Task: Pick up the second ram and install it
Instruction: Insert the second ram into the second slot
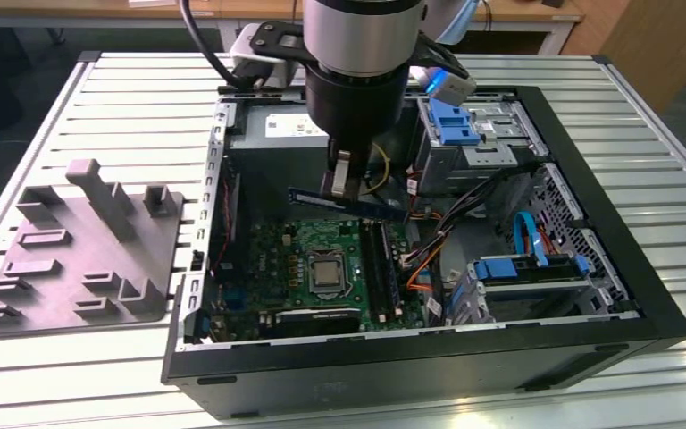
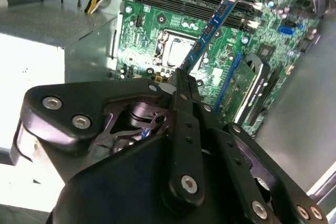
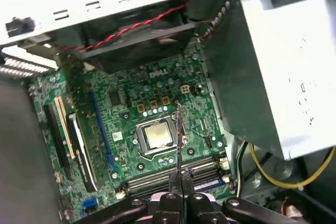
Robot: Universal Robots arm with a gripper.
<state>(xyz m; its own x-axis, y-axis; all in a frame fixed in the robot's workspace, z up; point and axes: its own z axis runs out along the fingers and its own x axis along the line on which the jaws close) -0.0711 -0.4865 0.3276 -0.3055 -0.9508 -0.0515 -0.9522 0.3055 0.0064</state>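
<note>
My gripper hangs inside the open computer case, shut on the second ram, a thin dark card held level in the air above the green motherboard. In the second wrist view the ram sticks out from the gripper as a bluish strip over the board. The first wrist view has the ram edge-on as a thin line rising from the gripper, next to the CPU socket. The black memory slots lie below, toward the exterior view's right of the socket.
The case wall rings the board. A grey power supply and blue drive bays stand at the back, with orange cables beside the slots. An expansion card stands on the board. A grey holder block rests outside the case.
</note>
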